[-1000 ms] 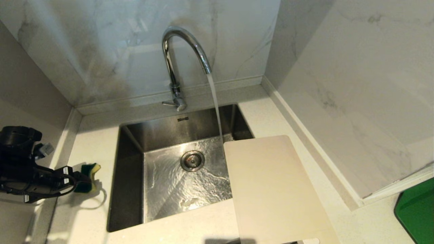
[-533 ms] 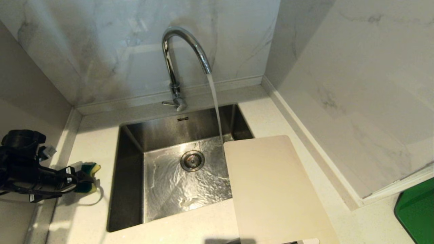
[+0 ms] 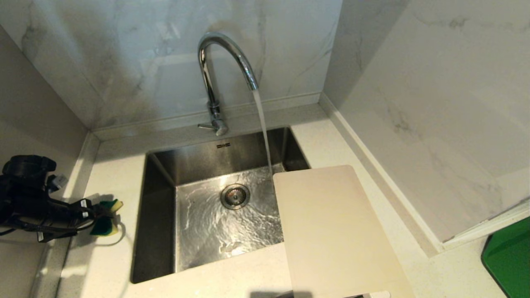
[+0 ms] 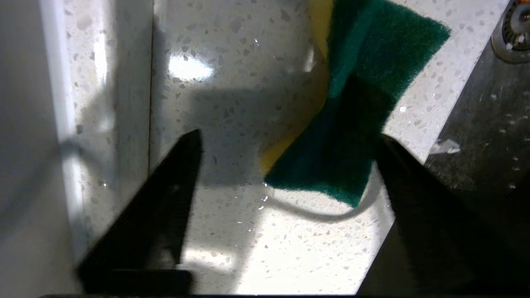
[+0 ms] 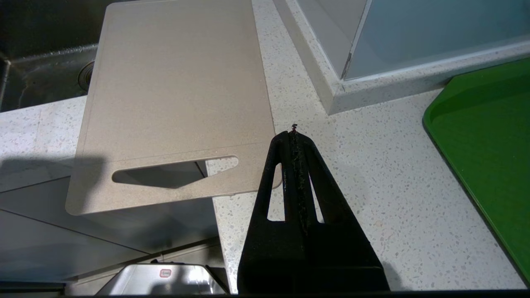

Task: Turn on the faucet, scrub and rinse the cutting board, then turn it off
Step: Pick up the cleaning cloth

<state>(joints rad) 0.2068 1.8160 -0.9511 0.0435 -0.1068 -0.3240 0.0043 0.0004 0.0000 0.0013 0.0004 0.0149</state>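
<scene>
The cutting board (image 3: 335, 231) lies flat at about 4 o'clock from the sink (image 3: 157, 215), its far corner overhanging the basin's right rim and its handle-slot end jutting past the counter's front edge, as the right wrist view shows. The faucet (image 3: 225, 62) stands at 12 o'clock behind the basin, lever at its base, and a stream of water (image 3: 263, 128) falls from the spout to the steel floor just beside the board's far edge. The drain (image 3: 234, 196) sits mid-basin under rippling water.

At 9 o'clock of the sink, the left gripper (image 4: 285, 165) hangs low over a green-and-yellow sponge (image 3: 107, 217), fingers spread wide with the sponge's near end between them, not pinched. The strip of counter there is narrow, hemmed by the side wall. The right gripper (image 5: 295, 134) is pressed closed, empty, above bare counter at the board's right.

The speckled white countertop (image 3: 434, 273) meets marble-look walls (image 3: 414, 103) on three sides. A green tray (image 3: 509, 260) lies at 4 o'clock, well apart.
</scene>
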